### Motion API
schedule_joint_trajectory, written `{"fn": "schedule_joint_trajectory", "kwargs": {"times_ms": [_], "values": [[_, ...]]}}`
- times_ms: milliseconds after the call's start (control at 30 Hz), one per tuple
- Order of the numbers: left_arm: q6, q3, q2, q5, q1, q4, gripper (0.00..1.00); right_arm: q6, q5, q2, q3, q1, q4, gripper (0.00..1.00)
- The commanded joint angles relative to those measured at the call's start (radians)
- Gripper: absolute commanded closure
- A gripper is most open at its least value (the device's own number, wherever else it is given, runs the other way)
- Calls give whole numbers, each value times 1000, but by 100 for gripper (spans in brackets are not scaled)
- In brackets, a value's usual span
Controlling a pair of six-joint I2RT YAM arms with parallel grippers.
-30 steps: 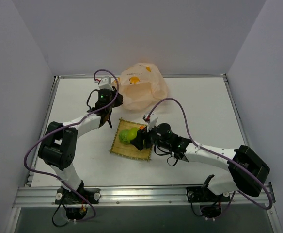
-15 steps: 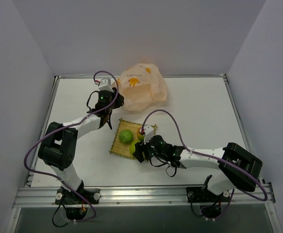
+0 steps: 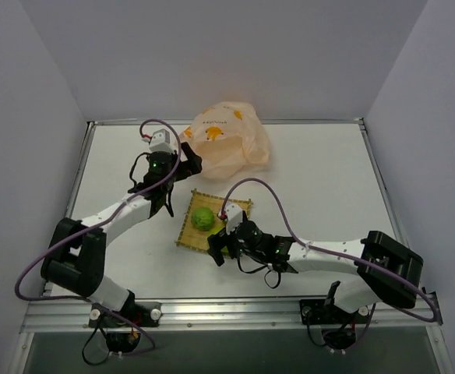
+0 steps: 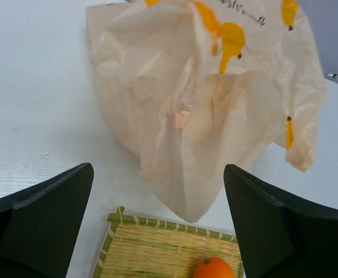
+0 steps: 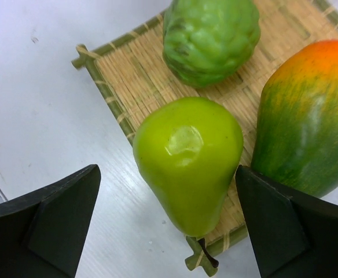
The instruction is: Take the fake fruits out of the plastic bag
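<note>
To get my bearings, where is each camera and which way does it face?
Top external: above and behind the robot, looking down on table, plastic bag, mat; left arm, right arm show.
Left wrist: on the left arm, facing the plastic bag; open left gripper frames it.
Right wrist: on the right arm, looking down at pear, round green fruit, mango; open right gripper frames them.
Shared: both wrist views catch mat and mango.
</note>
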Motion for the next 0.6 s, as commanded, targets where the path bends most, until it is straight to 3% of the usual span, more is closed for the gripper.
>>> {"fn": "schedule_joint_trajectory", "kwargs": {"times_ms": [0,367,567], "values": [[-9,7,-139,-60,-24,-52,6,-13,49,-90,61,9,-28,1],[-23,-21,-547,-157,-59,-339,6,-120,138,-370,191,9,-191,0],[98,65,-742,-174,-67,-621,6,-115,469,-631,187,6,-188,0]]}}
